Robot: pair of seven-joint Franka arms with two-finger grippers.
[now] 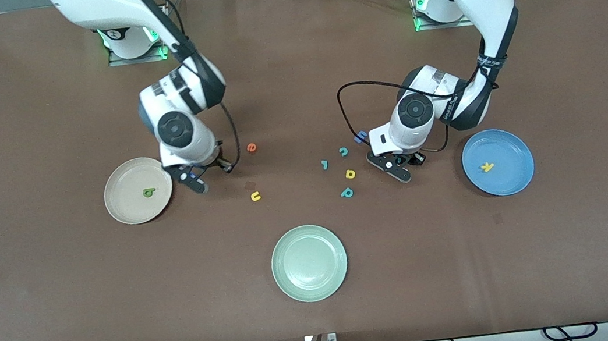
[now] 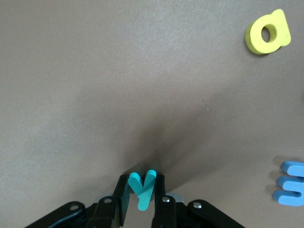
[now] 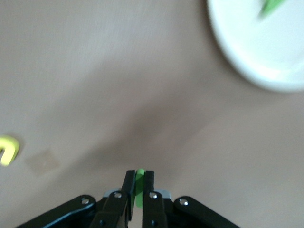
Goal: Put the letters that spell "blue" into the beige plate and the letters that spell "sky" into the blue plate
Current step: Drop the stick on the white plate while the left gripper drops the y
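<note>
Teal y (image 2: 141,189) half-hidden, green piece (image 3: 139,187) barely visible

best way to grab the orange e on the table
The orange "e" lies flat on the bare table, apart from other letters, near the right gripper, which is already shut on a green piece. Once a gripper is free, probably come straight down and pinch across the letter's outer edges, since no other side is exposed to fingers.

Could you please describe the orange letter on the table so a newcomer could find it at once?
Start at the beige plate toward the right arm's end of the table. Past the right gripper beside it lies the orange "e", alone, farther from the front camera than the yellow "u"; nothing else is orange.
</note>
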